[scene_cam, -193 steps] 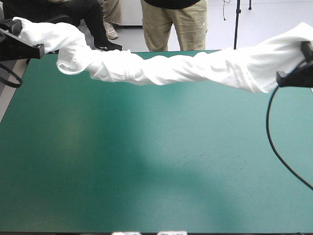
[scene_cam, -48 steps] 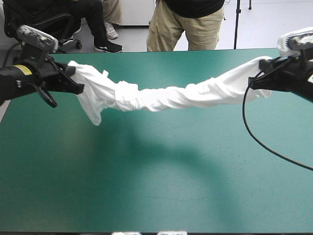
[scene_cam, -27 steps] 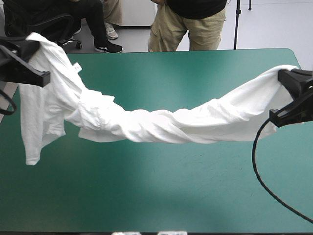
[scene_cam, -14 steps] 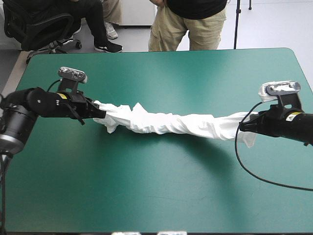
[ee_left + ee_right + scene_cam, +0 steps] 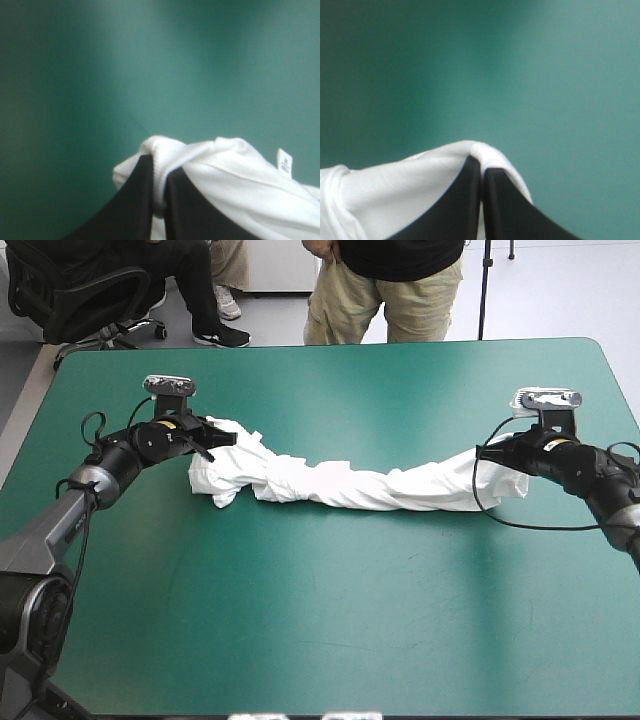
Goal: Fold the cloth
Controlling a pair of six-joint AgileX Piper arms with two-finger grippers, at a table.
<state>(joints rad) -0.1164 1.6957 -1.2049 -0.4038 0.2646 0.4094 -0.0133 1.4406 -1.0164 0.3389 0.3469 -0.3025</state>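
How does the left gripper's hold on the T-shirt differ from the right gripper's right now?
The left gripper pinches a thick, bunched end of the T-shirt, its label beside it; the right gripper pinches a thinner, smoother fold. The T-shirt heaps wide by the left gripper, narrow by the right gripper. Both are shut on the T-shirt, which lies roped between them.

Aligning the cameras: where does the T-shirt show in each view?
High view: T-shirt, a twisted rope stretched across the teal-green cover, left to right.
Left wrist view: its end pinched in the jaws of the left gripper.
Right wrist view: its other end pinched in the jaws of the right gripper.
Shared landmark: the teal-green cover.
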